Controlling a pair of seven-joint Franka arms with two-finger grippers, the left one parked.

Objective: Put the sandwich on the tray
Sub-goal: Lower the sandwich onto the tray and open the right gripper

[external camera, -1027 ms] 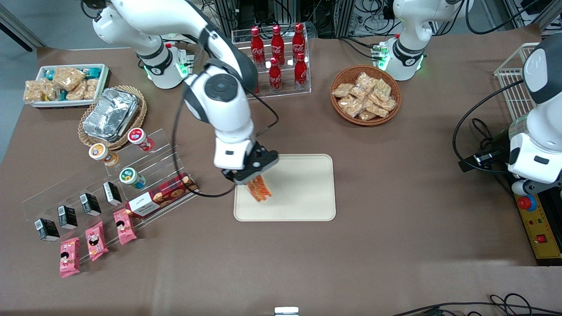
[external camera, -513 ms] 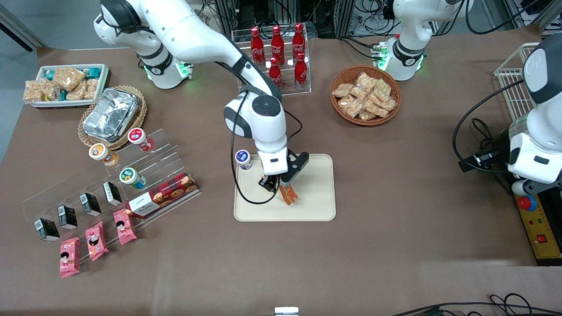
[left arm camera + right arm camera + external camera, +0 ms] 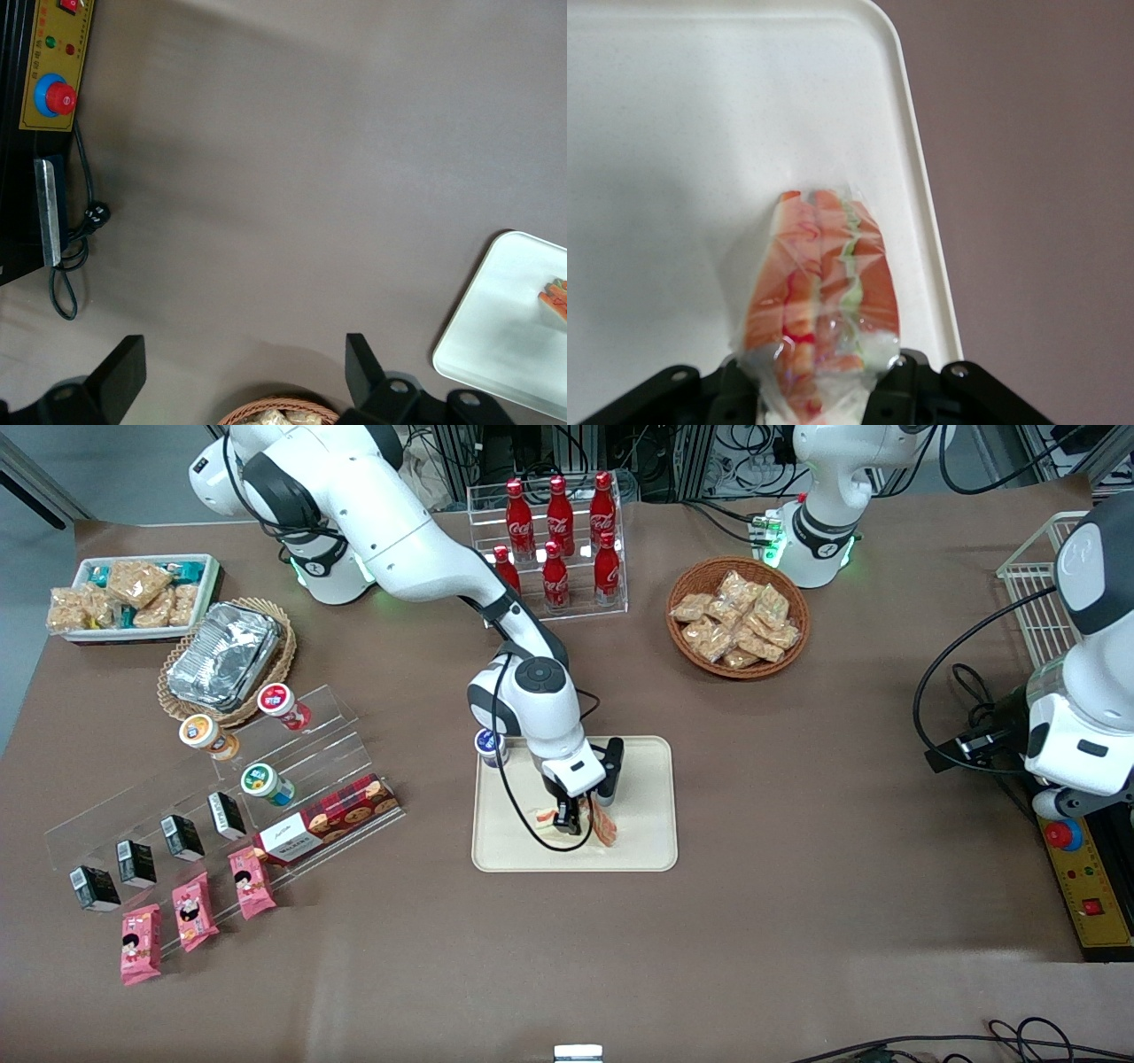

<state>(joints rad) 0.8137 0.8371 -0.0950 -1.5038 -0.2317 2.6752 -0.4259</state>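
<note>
The sandwich [image 3: 603,829], a wedge in clear wrap with an orange-red filling stripe, is held low over the cream-beige tray [image 3: 647,779], near the tray's edge nearest the front camera. My right gripper [image 3: 572,820] is shut on it from above. In the right wrist view the sandwich [image 3: 820,283] sticks out from between the black fingers [image 3: 900,382] of the gripper [image 3: 815,382], with the tray [image 3: 700,106] just under it. I cannot tell whether it touches the tray. The left wrist view shows a tray corner [image 3: 505,328] and a bit of the sandwich [image 3: 556,299].
A small blue-lidded cup [image 3: 488,746] stands at the tray's corner beside my arm. A rack of cola bottles [image 3: 558,540] and a basket of snack packets [image 3: 738,615] stand farther from the camera. A clear stepped shelf with cups and a cookie box [image 3: 328,819] lies toward the working arm's end.
My gripper has carried the sandwich from the tray's edge toward its middle, then lower and nearer the front camera. The arm has stretched out and the wrist has turned.
</note>
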